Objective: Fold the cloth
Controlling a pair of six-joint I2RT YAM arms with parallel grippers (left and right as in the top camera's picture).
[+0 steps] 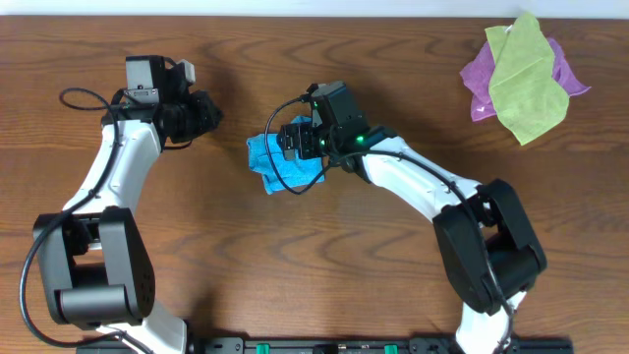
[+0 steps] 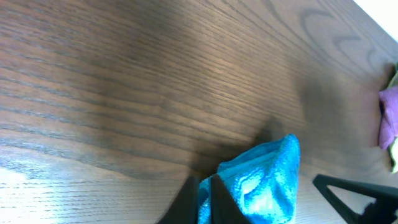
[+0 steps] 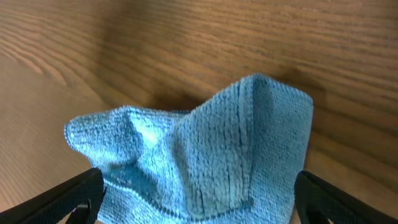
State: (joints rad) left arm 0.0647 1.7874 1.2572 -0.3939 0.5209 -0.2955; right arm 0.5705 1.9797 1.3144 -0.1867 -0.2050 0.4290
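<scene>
Cloth: the cloth (image 1: 278, 165) is seen bunched in a raised heap near the middle of the tabletop (image 1: 324, 256), not yet folded.
Right pincer: the right pincer (image 1: 298, 138) is set over the heap's far side, with its fingers spread wide and the heap between them; no grip is shown.
Axis: the heap's wider span is laid across the gap, finger to finger.
Left pincer: the left pincer (image 1: 208, 113) is placed apart, on the cloth's left; its fingers are nearly together.
Nearer arm: the right is judged nearer.
Room: bare wood is found all around; the yellow-green cloth (image 1: 526, 74) and the purple cloth (image 1: 480, 87) are heaped together, well apart from the bunched cloth.
</scene>
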